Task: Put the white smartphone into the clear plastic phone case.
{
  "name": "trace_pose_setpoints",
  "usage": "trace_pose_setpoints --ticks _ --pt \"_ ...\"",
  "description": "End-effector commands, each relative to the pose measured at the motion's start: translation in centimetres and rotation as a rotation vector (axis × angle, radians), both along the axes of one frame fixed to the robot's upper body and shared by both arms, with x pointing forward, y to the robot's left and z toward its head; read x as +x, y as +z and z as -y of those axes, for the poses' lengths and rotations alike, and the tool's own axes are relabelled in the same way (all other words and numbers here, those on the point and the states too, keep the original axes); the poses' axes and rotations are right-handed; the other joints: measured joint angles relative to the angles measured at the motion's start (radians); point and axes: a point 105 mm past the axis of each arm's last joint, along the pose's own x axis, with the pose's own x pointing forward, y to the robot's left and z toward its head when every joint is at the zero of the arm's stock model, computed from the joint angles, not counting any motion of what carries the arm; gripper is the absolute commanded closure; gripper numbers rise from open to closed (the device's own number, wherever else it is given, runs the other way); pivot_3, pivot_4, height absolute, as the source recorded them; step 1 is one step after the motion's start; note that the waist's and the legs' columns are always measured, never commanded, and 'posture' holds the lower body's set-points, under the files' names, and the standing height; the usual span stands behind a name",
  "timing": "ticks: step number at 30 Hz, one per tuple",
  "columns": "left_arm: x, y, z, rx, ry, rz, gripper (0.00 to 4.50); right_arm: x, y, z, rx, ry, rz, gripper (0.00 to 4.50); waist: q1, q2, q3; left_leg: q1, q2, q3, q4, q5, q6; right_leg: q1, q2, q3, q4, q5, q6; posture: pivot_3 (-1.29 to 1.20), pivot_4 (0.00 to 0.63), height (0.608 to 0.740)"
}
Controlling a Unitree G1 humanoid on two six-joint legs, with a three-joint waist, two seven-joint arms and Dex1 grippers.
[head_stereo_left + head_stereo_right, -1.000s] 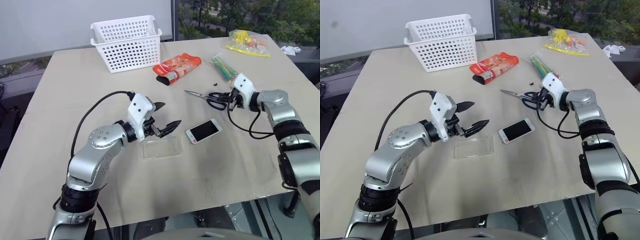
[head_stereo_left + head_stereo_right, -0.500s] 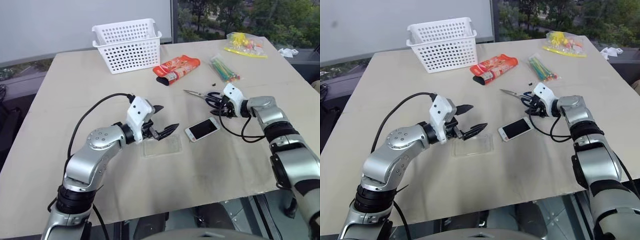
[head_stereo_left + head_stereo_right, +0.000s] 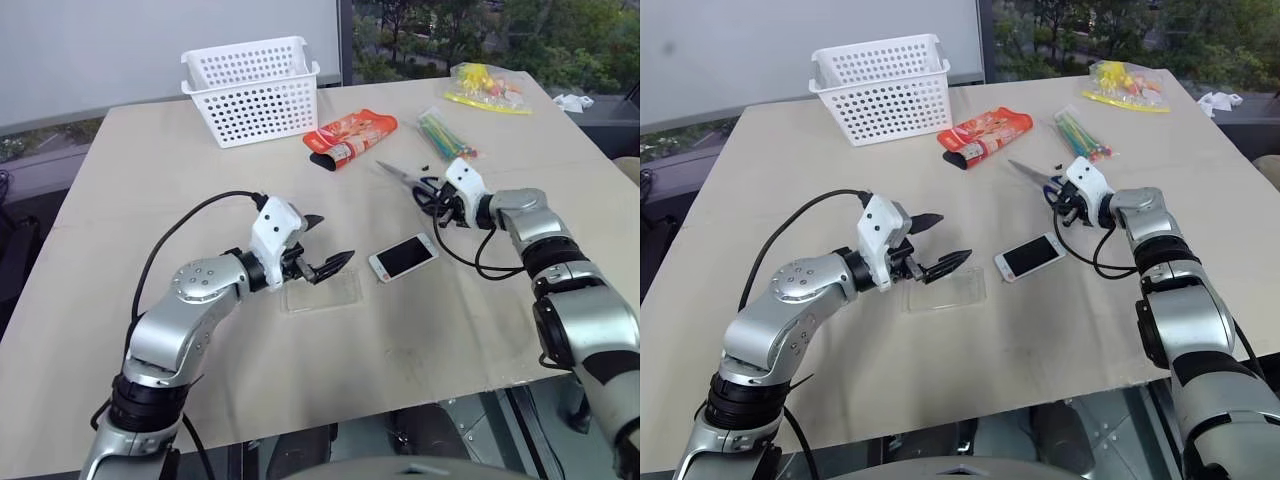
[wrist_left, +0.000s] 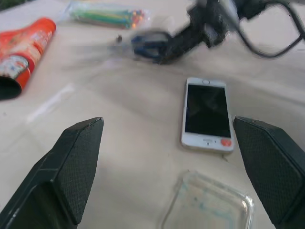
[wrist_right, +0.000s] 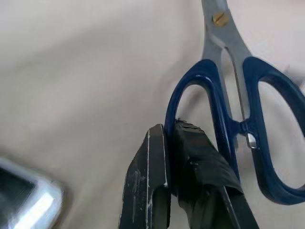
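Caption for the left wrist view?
Open left gripper fingers frame the white smartphone lying beside the clear plastic phone case.

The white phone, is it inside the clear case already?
No, the white smartphone lies screen up on the bare table, beside the clear plastic phone case, which has nothing in it.

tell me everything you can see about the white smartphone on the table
The white smartphone, a small flat rectangle with a black screen, white bezels at both ends and a pale silvery rim, lies face up and flat on the beige tabletop. It sits askew, beside the clear plastic phone case with a gap between them. The left wrist view shows a round home button and a small red mark on its bezel. No fingers touch it.
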Motion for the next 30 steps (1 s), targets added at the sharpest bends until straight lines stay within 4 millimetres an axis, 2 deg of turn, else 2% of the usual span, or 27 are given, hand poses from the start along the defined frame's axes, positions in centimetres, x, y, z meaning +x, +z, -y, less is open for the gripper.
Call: trace_pose_setpoints --ticks 1,3,5,8,10,11,13,14,15,17,19,24,26,28,30 --pt "-0.1 1.2 -0.4 0.003 0.011 0.054 0.05 1.1 6.5 0.5 -0.002 -0.018 0.246 4.47 0.0 0.001 0.001 0.0 0.0 0.0 -0.001 0.0 0.0 0.0 0.0 0.0 0.0 0.0 0.0 0.0 0.15 0.74" --pt "0.0 1.2 -0.3 -0.002 0.015 0.054 0.05 1.9 7.4 1.6 -0.008 -0.111 0.266 4.47 0.001 0.002 0.002 -0.001 0.0 0.0 -0.001 0.0 0.0 -0.002 0.0 0.001 0.0 0.0 0.0 0.0 0.15 0.74" --pt "0.0 1.2 0.0 -0.006 0.007 0.053 0.05 2.9 7.9 3.8 -0.044 -0.263 0.294 4.47 0.003 0.002 0.002 -0.003 0.0 0.0 -0.002 0.0 -0.001 -0.004 0.0 0.001 -0.001 0.0 0.0 0.0 0.15 0.74" --pt "0.1 1.2 0.1 -0.006 0.001 0.052 0.05 3.5 8.2 5.4 -0.051 -0.377 0.3 3.48 0.007 0.002 0.002 -0.004 0.0 -0.001 -0.004 0.003 -0.005 -0.005 -0.001 0.002 -0.004 0.0 0.0 0.0 0.15 0.74" --pt "0.2 1.1 0.0 -0.005 0.003 0.051 0.05 3.7 8.3 6.0 -0.026 -0.432 0.294 2.58 0.006 0.002 0.002 -0.005 0.0 0.0 -0.005 0.002 -0.005 -0.005 -0.001 0.004 -0.006 0.0 0.0 0.0 0.15 0.74" --pt "0.3 1.1 -0.1 -0.003 0.005 0.049 0.05 3.8 8.7 6.5 -0.025 -0.462 0.313 1.93 0.005 0.001 0.002 -0.005 0.0 0.001 -0.006 0.002 -0.004 -0.004 -0.001 0.005 -0.007 0.0 0.0 0.0 0.15 0.74" --pt "0.3 0.9 -0.4 0.005 0.01 0.044 0.05 3.8 9.2 7.2 -0.01 -0.497 0.331 1.21 0.004 0.002 0.002 -0.005 0.0 0.001 -0.006 0.002 -0.004 -0.005 -0.001 0.005 -0.007 0.0 0.0 0.0 0.15 0.74" --pt "0.3 0.8 -0.5 0.009 0.013 0.041 0.05 3.8 9.4 7.3 -0.004 -0.496 0.335 0.61 0.003 0.002 0.002 -0.005 0.0 0.001 -0.006 0.002 -0.004 -0.005 -0.001 0.005 -0.007 0.0 0.0 0.0 0.15 0.74" --pt "0.2 0.7 -0.6 0.011 0.014 0.039 0.05 3.7 9.5 7.3 0.001 -0.492 0.335 0.2 0.001 0.002 0.002 -0.005 0.0 0.002 -0.006 0.002 -0.004 -0.005 -0.001 0.006 -0.007 0.0 0.0 0.0 0.15 0.74" --pt "0.0 0.3 -1.2 0.032 0.025 0.027 0.05 3.2 9.2 5.9 0.047 -0.356 0.294 0.07 -0.001 0.002 0.002 -0.005 0.0 0.003 -0.006 0.002 -0.003 -0.005 0.0 0.006 -0.007 0.0 0.0 0.0 0.15 0.74" --pt "-0.4 -0.1 -1.8 0.05 0.031 0.014 0.05 1.5 7.9 3.2 0.064 -0.084 0.221 0.07 -0.003 0.002 0.002 -0.004 0.001 0.004 -0.006 -0.001 0.001 -0.005 0.001 0.006 -0.006 0.0 0.0 0.0 0.15 0.74" --pt "-1.6 -0.8 -3.3 0.096 0.009 -0.019 0.05 -5.5 2.8 -1.3 0.006 0.482 0.022 0.07 0.004 0.002 0.002 -0.003 0.007 0.002 -0.004 -0.002 0.003 -0.004 0.005 0.005 -0.006 0.0 0.0 0.0 0.15 0.74" --pt "-2.1 -1.0 -3.7 0.107 -0.004 -0.037 0.05 -7.2 1.0 -2.0 -0.061 0.568 -0.015 0.07 0.008 0.004 0.003 -0.004 0.007 0.001 -0.004 -0.002 0.003 -0.004 0.005 0.004 -0.005 0.0 0.0 0.0 0.15 0.74" --pt "-2.6 -1.3 -3.9 0.117 -0.018 -0.061 0.05 -7.4 -0.3 -2.8 -0.098 0.593 0.024 0.07 0.007 0.005 0.004 -0.004 0.007 0.002 -0.004 -0.002 0.003 -0.004 0.004 0.004 -0.005 0.0 0.0 0.0 0.15 0.74" --pt "-3.1 -1.6 -3.9 0.127 -0.038 -0.082 0.05 -7.7 -1.9 -3.0 -0.161 0.63 -0.03 0.07 0.004 0.005 0.005 -0.003 0.006 0.005 -0.003 -0.002 0.003 -0.004 0.004 0.005 -0.005 0.0 0.0 0.0 0.15 0.74"
